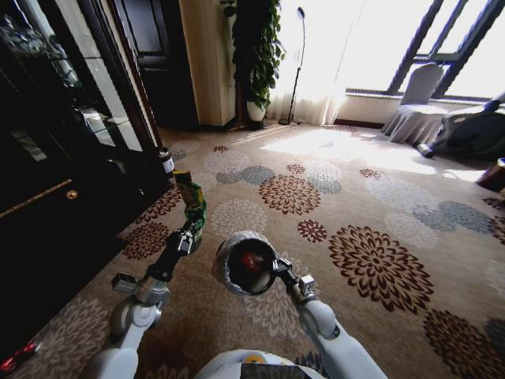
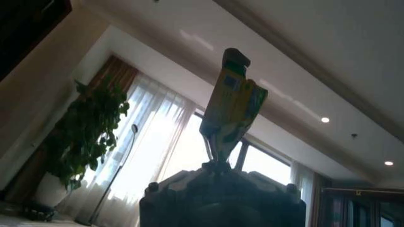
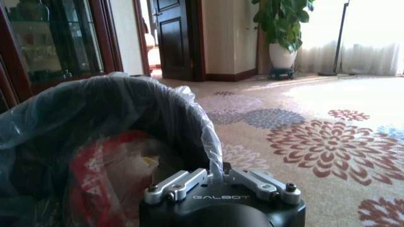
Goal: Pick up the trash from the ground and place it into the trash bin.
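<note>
My left gripper (image 1: 188, 234) is held up over the carpet, shut on a green and yellow wrapper (image 1: 192, 202) that stands upright out of its fingers. From the left wrist the wrapper (image 2: 232, 101) rises against the ceiling above that gripper (image 2: 218, 153). To its right is the trash bin (image 1: 243, 262), a round black bucket lined with a translucent bag, tipped toward me. My right gripper (image 1: 277, 267) is shut on its rim. In the right wrist view the bin's bag (image 3: 113, 101) holds a red and clear wad (image 3: 94, 165), and the gripper (image 3: 216, 174) pinches the bag's edge.
A dark glass cabinet (image 1: 55, 158) lines the left side. A small dark bottle with a pale label (image 1: 166, 162) stands on the carpet by it. A potted plant (image 1: 256, 55), a floor lamp (image 1: 298, 63) and a covered chair (image 1: 417, 106) stand at the far wall. Open carpet lies ahead and right.
</note>
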